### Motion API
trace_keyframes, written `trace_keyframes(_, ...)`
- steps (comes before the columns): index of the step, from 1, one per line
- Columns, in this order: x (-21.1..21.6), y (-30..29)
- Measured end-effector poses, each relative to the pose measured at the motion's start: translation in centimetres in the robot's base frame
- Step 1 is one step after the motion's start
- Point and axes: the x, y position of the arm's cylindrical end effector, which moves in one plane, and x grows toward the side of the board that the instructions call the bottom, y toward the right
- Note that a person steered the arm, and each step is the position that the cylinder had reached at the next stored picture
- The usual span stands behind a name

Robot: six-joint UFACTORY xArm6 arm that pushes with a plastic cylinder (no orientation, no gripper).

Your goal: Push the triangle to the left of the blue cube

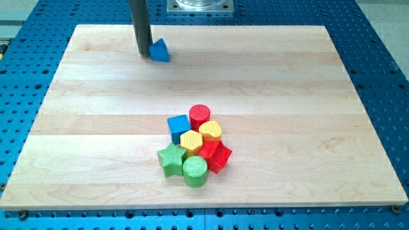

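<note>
A blue triangle block [160, 50] lies near the view's top, left of centre, on the wooden board [96, 128]. My tip [145, 55] stands right beside it on its left, touching or nearly touching it. The blue cube [178, 128] sits well below and a little to the right, at the left edge of a cluster of blocks near the view's bottom centre.
The cluster holds a red cylinder [199, 116], a yellow block [211, 131], a second yellow block [191, 140], a red star [216, 154], a green star [170, 159] and a green cylinder [195, 171]. A blue perforated table [383, 76] surrounds the board.
</note>
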Motion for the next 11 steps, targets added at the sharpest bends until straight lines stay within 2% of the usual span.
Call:
trace_keyframes(1,1.8,-0.9)
trace_keyframes(2,-5.6,-3.5)
trace_keyframes(3,-7.0,1.2)
trace_keyframes(5,9.1,1.7)
trace_keyframes(6,4.2,0.9)
trace_keyframes(7,-1.2,4.3)
trace_keyframes(8,3.0,6.4)
trace_keyframes(9,8.5,1.7)
trace_keyframes(10,3.7,0.8)
trace_keyframes(11,10.3,-1.7)
